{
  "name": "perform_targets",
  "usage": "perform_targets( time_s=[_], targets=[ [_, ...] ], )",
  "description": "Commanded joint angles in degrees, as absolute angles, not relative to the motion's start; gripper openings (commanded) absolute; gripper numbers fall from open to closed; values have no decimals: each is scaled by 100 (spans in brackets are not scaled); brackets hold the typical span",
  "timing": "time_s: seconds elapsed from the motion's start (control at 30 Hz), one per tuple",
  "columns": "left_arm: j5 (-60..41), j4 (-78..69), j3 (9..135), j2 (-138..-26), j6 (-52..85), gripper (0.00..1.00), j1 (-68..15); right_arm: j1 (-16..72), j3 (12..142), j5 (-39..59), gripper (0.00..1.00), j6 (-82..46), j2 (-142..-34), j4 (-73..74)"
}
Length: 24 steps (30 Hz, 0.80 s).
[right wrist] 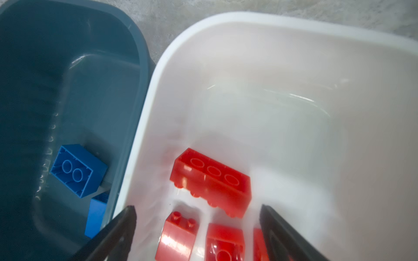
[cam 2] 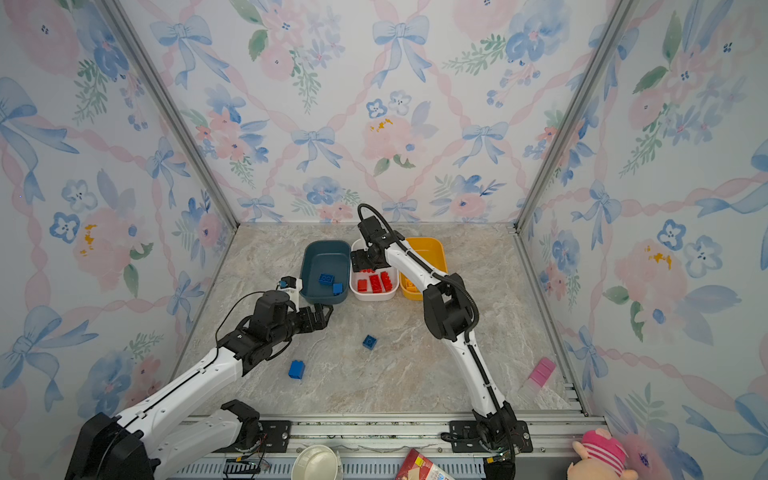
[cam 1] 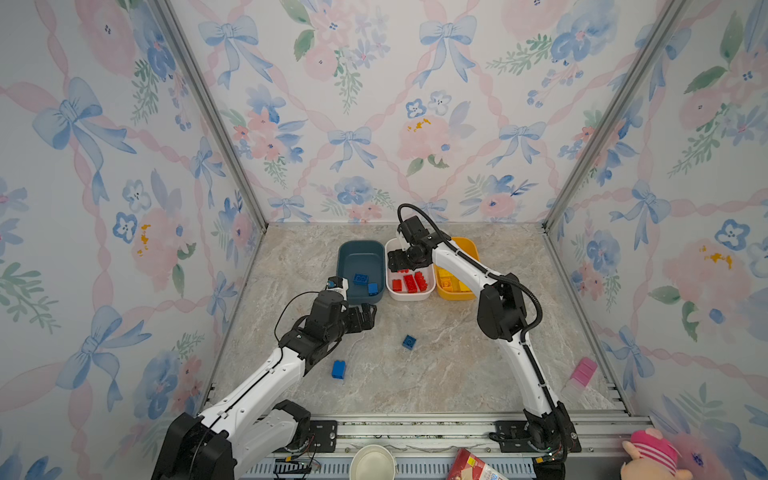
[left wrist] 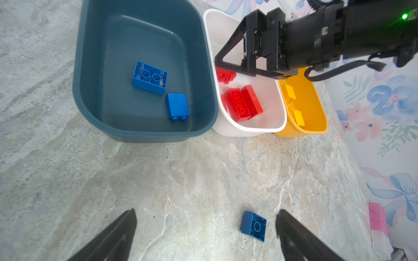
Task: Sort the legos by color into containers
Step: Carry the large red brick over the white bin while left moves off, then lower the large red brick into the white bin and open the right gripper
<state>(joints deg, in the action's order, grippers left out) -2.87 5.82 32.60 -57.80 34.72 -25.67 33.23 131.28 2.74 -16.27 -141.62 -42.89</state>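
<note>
My left gripper (cam 1: pixel 369 316) hung wide open and empty by the near end of the dark blue tub (cam 1: pixel 353 259) — the small blue brick (cam 1: pixel 409 342) lay on the table (cam 1: pixel 449 365) at about 4 o'clock from it in a top view, squarish, so no real long axis. My right gripper (right wrist: pixel 197 208), jaws apart over the white tub (cam 1: pixel 409 297), was farther off, so left looked like the pick.

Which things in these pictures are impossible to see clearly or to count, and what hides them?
- Yellow plastic tub: in both top views the right arm covers much of it, so its yellow bricks cannot be counted.
- White plastic tub: in both top views its far end is hidden under the same arm.
- Small red bricks: cut off by the edge of the right wrist view.
- Pink-topped clear object: too small to identify.
</note>
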Motion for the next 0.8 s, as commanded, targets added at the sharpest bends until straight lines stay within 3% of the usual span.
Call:
perform_targets(
  time_s=[0.0, 0.77],
  targets=[
    [-294, 588, 3193, -5737, 3333, 98, -2525, 3252, 13282, 295, 89, -1626, -14144, -4474],
    [-323, 1546, 3446, -6107, 3495, 98, -2527, 3353, 10985, 203, 100, -1735, -11953, -4198]
  ],
)
